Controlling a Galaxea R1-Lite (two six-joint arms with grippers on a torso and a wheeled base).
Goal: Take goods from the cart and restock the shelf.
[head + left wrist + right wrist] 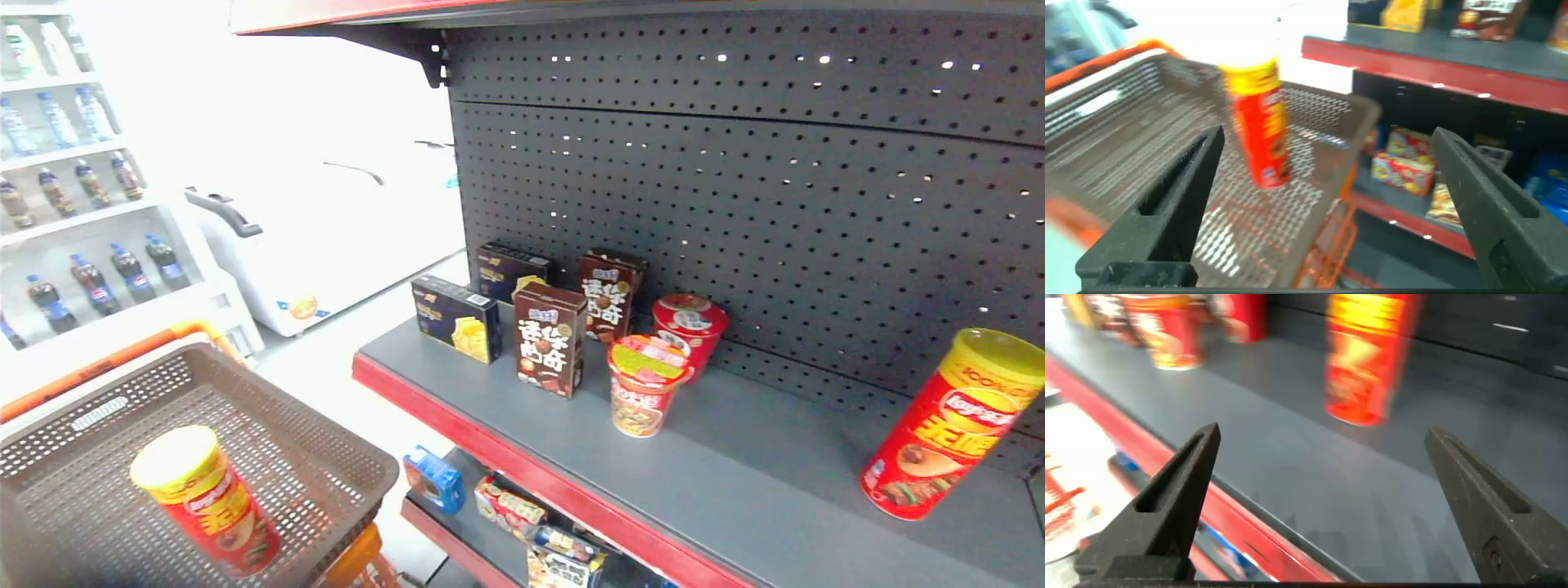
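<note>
Looking past our left gripper (1327, 139), jaws spread wide and empty, we see a red chip can (1261, 122) upright just ahead, inside the perforated brown basket (1127, 106). Our right gripper (1323, 434), also wide and empty, faces a second can (1364, 359) ahead on the smooth grey shelf (1315, 482), its top cut off. The head view adds that can's yellow lid, plus boxes (551, 339) and noodle cups (649, 384).

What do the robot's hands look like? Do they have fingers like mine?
Not like yours. The left gripper and the right gripper each have just two fingers. They are dark grey, nearly black, and dull rather than shiny. Each finger is a long, blocky wedge with sharp edges, wide at its base and narrowing to a small blunt tip.
</note>
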